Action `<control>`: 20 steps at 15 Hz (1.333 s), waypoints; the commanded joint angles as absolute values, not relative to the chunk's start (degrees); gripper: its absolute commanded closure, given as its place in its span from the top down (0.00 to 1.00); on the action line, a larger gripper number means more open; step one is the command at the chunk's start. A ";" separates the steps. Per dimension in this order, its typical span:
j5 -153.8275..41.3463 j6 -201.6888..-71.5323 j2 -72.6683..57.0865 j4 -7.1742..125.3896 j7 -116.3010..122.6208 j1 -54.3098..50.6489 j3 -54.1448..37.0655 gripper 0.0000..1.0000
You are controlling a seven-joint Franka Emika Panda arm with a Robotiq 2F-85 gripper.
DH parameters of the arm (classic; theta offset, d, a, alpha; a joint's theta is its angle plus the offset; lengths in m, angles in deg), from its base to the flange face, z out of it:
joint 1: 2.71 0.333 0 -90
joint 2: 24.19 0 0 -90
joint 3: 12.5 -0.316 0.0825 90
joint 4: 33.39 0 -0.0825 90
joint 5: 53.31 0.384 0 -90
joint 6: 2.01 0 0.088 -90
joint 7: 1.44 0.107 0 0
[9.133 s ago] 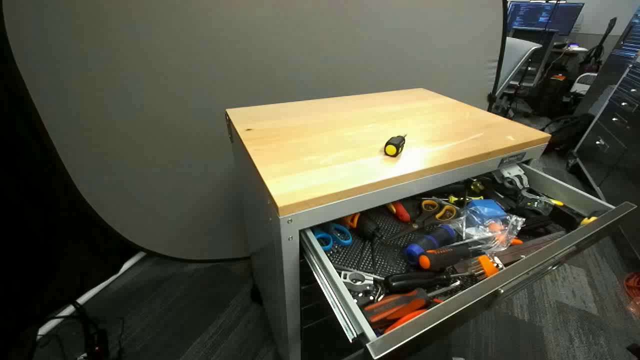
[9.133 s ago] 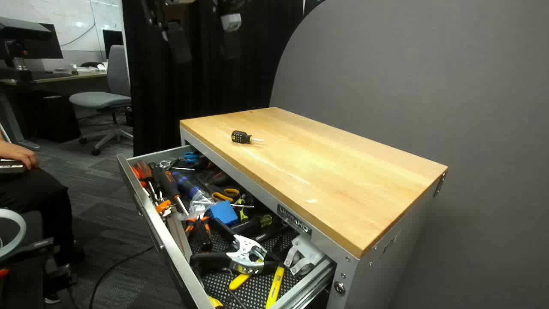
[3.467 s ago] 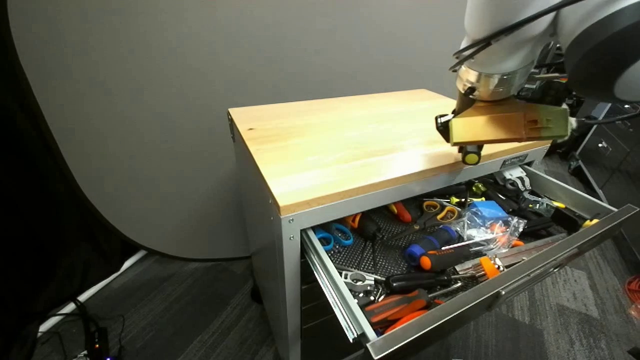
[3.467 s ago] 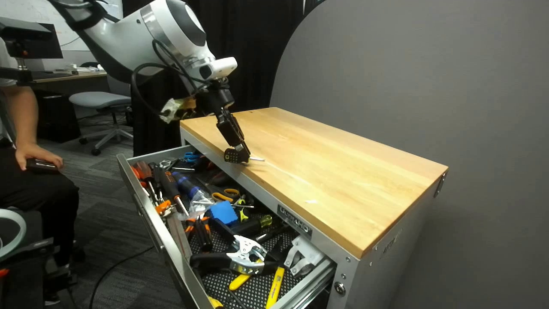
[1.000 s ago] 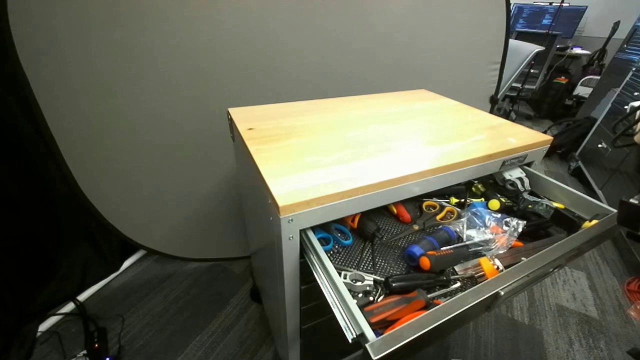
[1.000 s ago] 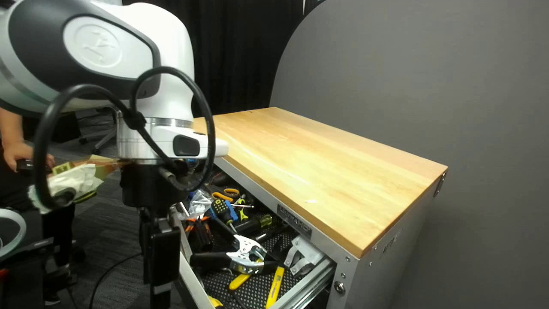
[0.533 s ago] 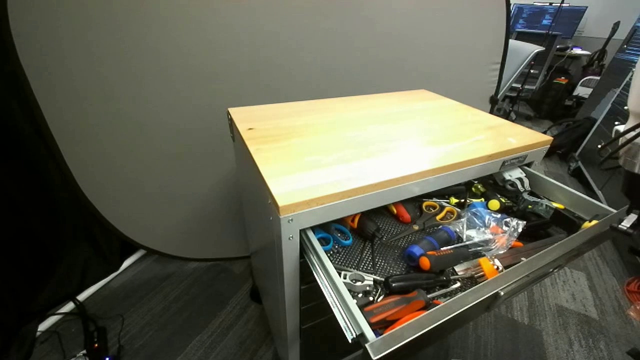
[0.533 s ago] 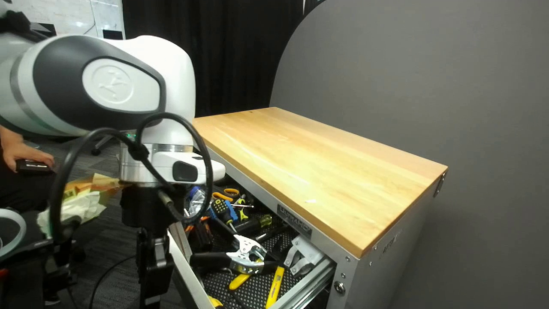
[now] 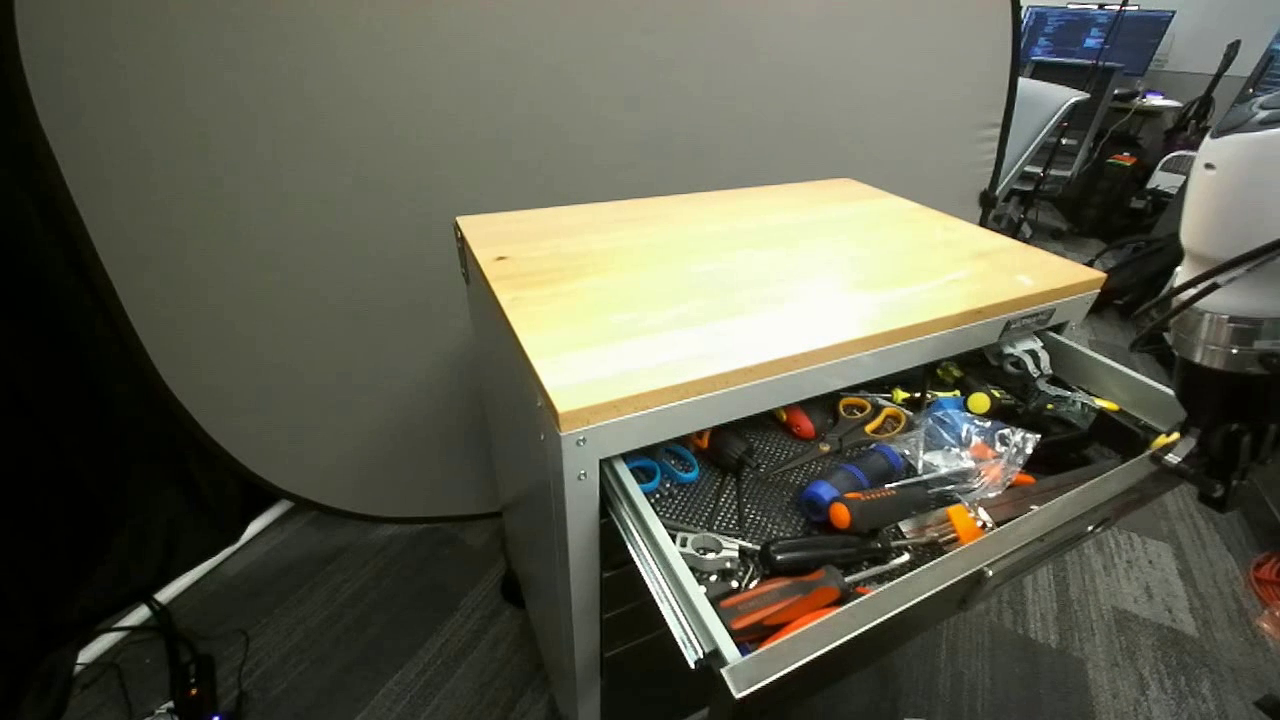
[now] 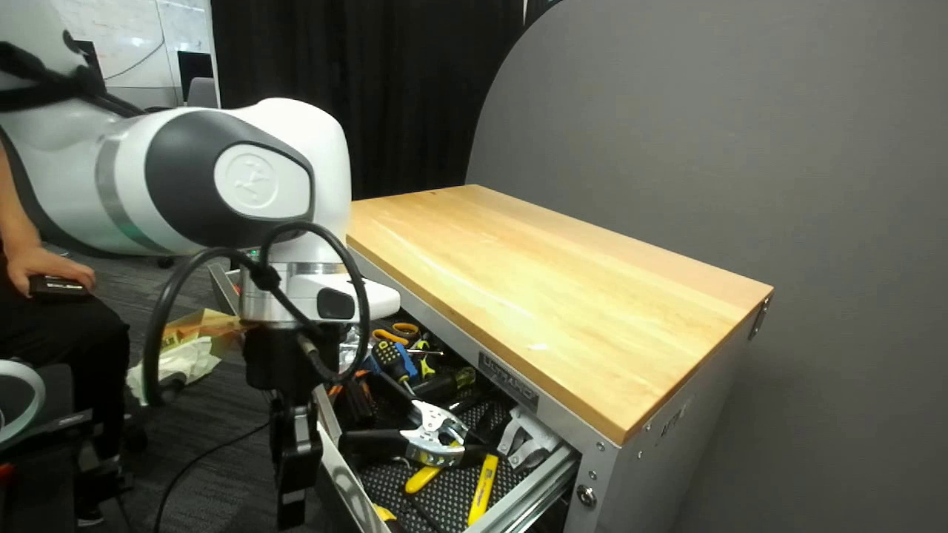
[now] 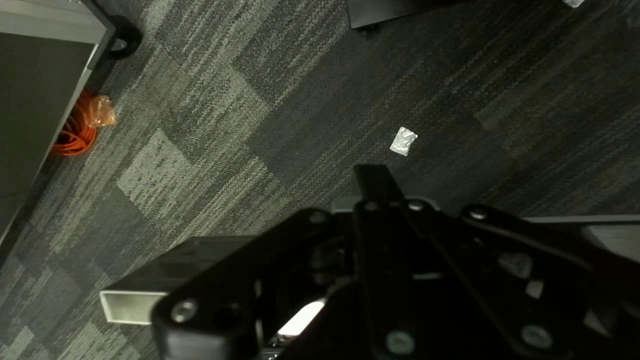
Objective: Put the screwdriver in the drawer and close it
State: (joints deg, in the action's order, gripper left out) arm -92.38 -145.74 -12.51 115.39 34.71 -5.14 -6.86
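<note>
The screwdriver [image 10: 386, 355], black with yellow dots, lies inside the drawer among other tools. Its round yellow end shows in an exterior view, where the screwdriver [image 9: 978, 403] rests at the back right. Pulled out beneath the wooden top, the grey metal drawer [image 9: 1050, 540] stands largely open. My gripper [image 10: 291, 511] points down outside the drawer, just before its front panel near one end; in an exterior view the gripper [image 9: 1215, 490] appears to touch that panel. Its fingers are together with nothing between them, as the wrist view confirms at the gripper [image 11: 375, 175].
Scissors, a blue-handled tool [image 9: 850, 485], a metal clamp [image 10: 437, 437] and several other tools fill the drawer. Orange cable [image 11: 75, 130] lies on the carpet by a dark cabinet. A seated person's hand [image 10: 48, 270] is behind the arm.
Over the last second my gripper shut and came in against the drawer front, and the drawer slid slightly inward. The screwdriver, on the tabletop nine seconds ago, now lies in the drawer.
</note>
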 commanded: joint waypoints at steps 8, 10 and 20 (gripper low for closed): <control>-95.60 -148.16 -3.94 103.53 54.71 1.33 -5.26 0.01; -95.76 -148.21 -3.04 102.12 56.28 1.89 -4.93 0.02; -94.70 -150.88 0.93 95.51 60.31 3.47 -5.16 0.01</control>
State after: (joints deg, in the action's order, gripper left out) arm -94.85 -148.26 -2.30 99.76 57.82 1.74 -6.03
